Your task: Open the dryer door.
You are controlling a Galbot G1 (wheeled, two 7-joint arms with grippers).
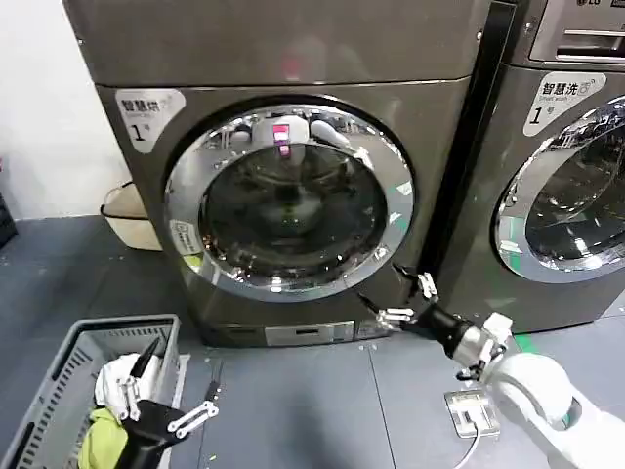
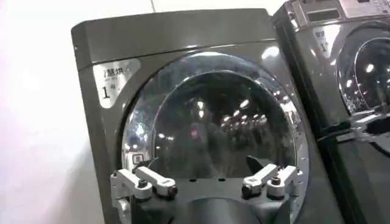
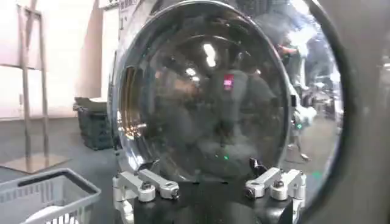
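The dryer door (image 1: 290,200) is a round porthole with a wide chrome rim and dark glass, lying flush against the front of the bronze-grey machine marked 1. My right gripper (image 1: 408,300) is open just off the door's lower right rim, fingers pointing at the machine. In the right wrist view the door (image 3: 201,91) looms very close beyond the open right gripper (image 3: 210,182). My left gripper (image 1: 181,383) hangs open, low over the basket, well away from the door. From the left wrist the whole door (image 2: 213,131) shows past the open left gripper (image 2: 208,182).
A grey laundry basket (image 1: 59,381) with white and yellow-green clothes stands on the floor at the front left. A second machine (image 1: 566,195) with a similar chrome door stands close on the right. A beige basin (image 1: 127,220) sits beside the dryer on the left.
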